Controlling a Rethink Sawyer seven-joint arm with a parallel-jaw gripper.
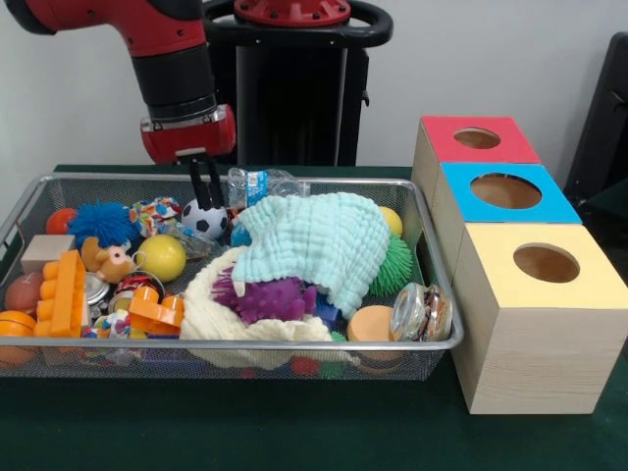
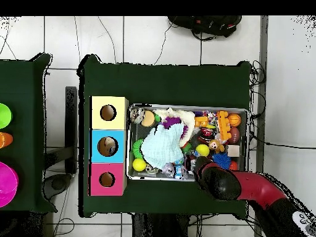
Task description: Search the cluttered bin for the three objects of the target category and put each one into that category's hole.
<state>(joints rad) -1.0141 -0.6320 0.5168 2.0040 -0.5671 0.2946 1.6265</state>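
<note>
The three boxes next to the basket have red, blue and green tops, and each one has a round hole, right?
Almost. The last box top is yellow, not green, as the front view shows. The others are red and blue, each with a round hole, standing beside the wire basket.

cloth (image 1: 319,245) in bin (image 1: 294,344), boxes (image 1: 505,191) probably touching
</note>
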